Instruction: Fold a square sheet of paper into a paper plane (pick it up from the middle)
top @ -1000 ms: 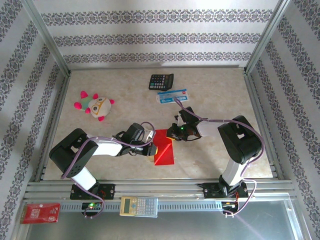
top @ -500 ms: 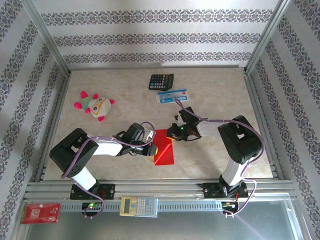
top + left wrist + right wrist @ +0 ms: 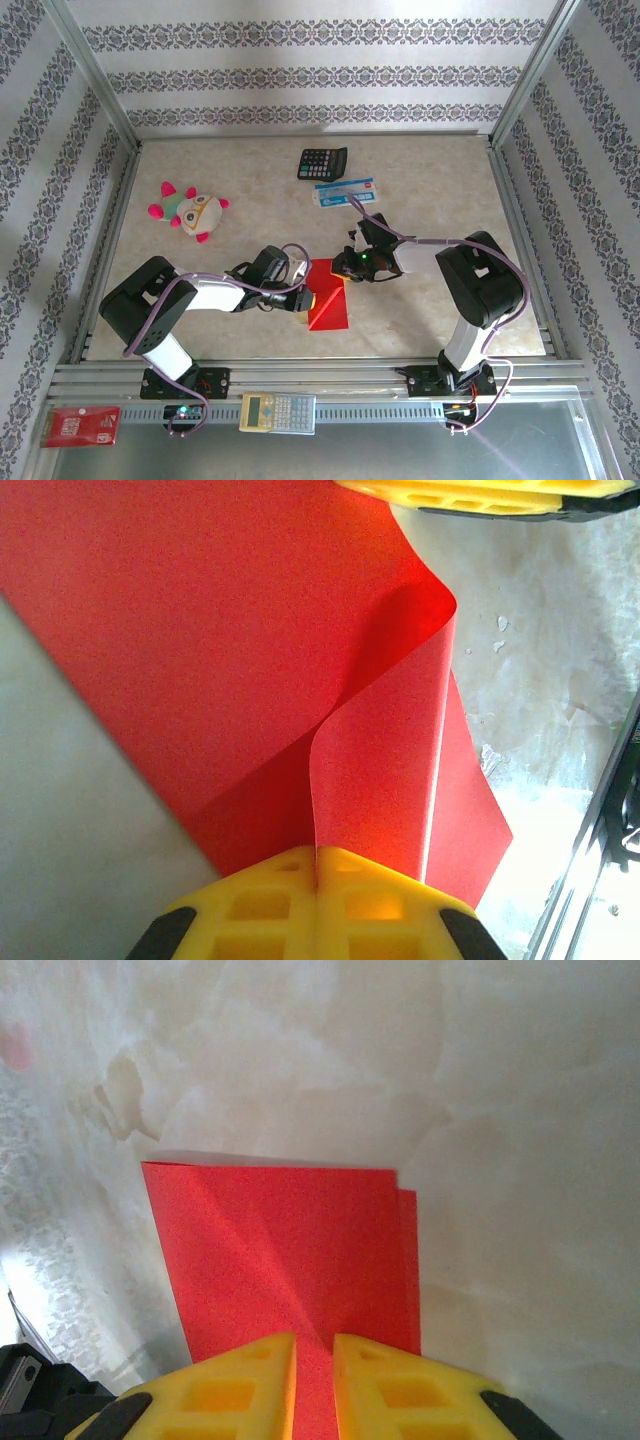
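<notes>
The square sheet of paper (image 3: 330, 300) is bright red and lies partly folded on the table between the two arms. My left gripper (image 3: 305, 297) is at its left side. In the left wrist view my left gripper (image 3: 318, 865) is shut on a raised, curling flap of the sheet (image 3: 380, 750). My right gripper (image 3: 341, 268) is at the sheet's far corner. In the right wrist view its yellow fingers (image 3: 240, 1390) stand a narrow gap apart over the doubled paper (image 3: 280, 1250), whose two layers lie slightly offset. My right gripper (image 3: 313, 1360) holds nothing.
A black calculator (image 3: 322, 162) and a blue-and-white packet (image 3: 344, 192) lie at the back. A plush toy (image 3: 190, 210) sits at the left. On the front rail are a second calculator (image 3: 278, 411) and a small red printed packet (image 3: 81, 425).
</notes>
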